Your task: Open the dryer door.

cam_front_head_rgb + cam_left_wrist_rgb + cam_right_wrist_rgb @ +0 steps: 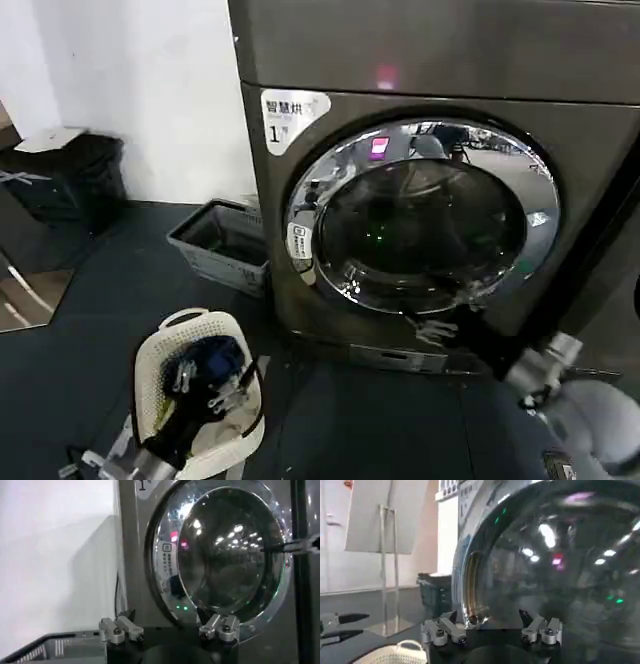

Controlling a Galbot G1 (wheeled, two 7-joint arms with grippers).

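Note:
The dryer [450,60] is a big dark grey-brown machine with a white "1" sticker [290,115] and a pink light [386,76]. Its dryer door [420,230] is a round porthole of dark glass inside a wide chrome rim [162,555]. My right gripper [440,328] sits low at the door's bottom right and is open. In the right wrist view the rim's edge [470,587] stands between the right gripper's [492,625] spread fingers, close to one of them. My left gripper [222,392] hangs open and empty over the laundry basket, facing the door from farther back [170,627].
A white laundry basket [160,350] with dark clothes stands on the dark floor at front left. A grey floor bin [222,245] sits beside the dryer's left side. A black waste bin [70,175] stands against the white wall at far left.

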